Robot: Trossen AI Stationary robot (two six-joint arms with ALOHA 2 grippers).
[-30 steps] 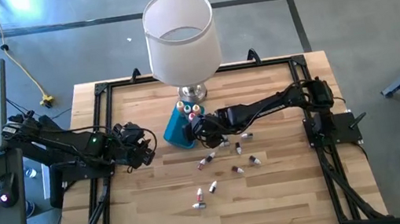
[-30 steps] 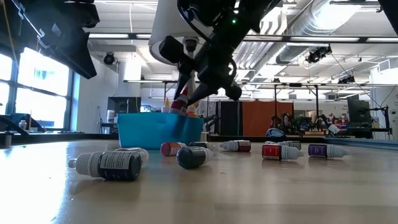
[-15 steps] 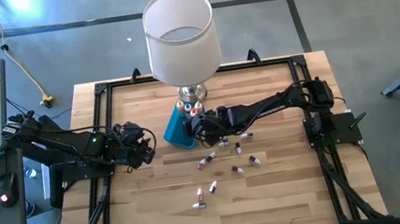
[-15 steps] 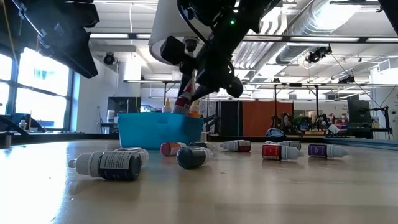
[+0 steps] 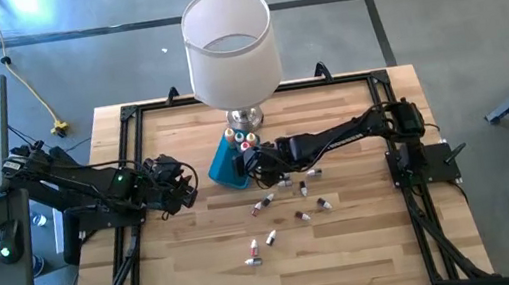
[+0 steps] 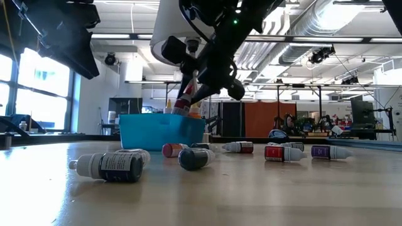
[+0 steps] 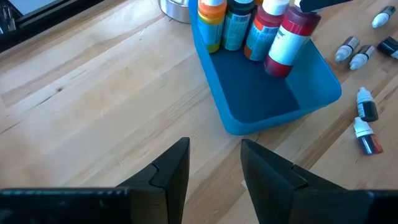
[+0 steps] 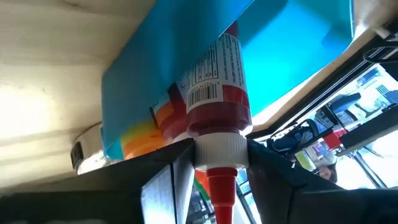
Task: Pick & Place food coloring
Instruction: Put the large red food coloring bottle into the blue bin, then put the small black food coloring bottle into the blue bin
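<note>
Wood table [image 5: 371, 246]: butcher-block top in a black frame, white-shaded lamp [image 5: 230, 47] standing at the far middle.
Left gripper [image 5: 183, 185]: parked at the table's left side, well short of the tray; fingers [image 7: 171, 171] apart with nothing between them, only bare wood in the gap.
Blue tray [image 7: 292, 99]: just in front of the lamp base, left of the loose bottles; open side faces the left wrist camera.
Bottles in tray: orange-capped one [image 7: 212, 22], teal one [image 7: 237, 25], and a red one with white cap [image 7: 262, 28], all upright along the tray's far end.
Red bottle [image 8: 214, 81]: white collar, red nozzle, barcode label; tilted, body over the tray interior. Whether its base touches the tray floor, can't tell.
Right gripper [image 5: 258, 160]: reached across from the right to the tray's near edge; fingers [image 8: 171, 165] clamped on the red bottle's white collar, one each side.
Loose bottles, mid table [image 5: 264, 204]: small droppers lying on their sides right of and in front of the tray, scattered, apart from each other.
Near trio [image 5: 251, 254]: three more lying closer to the table's front edge.
Dark bottle [image 6: 110, 166]: on its side, nearest the low camera, white cap pointing left.
Right-hand row [image 6: 276, 151]: red-label and purple-label droppers lying flat, beside each other.
Background: open workshop with windows and ducting beyond the table.
</note>
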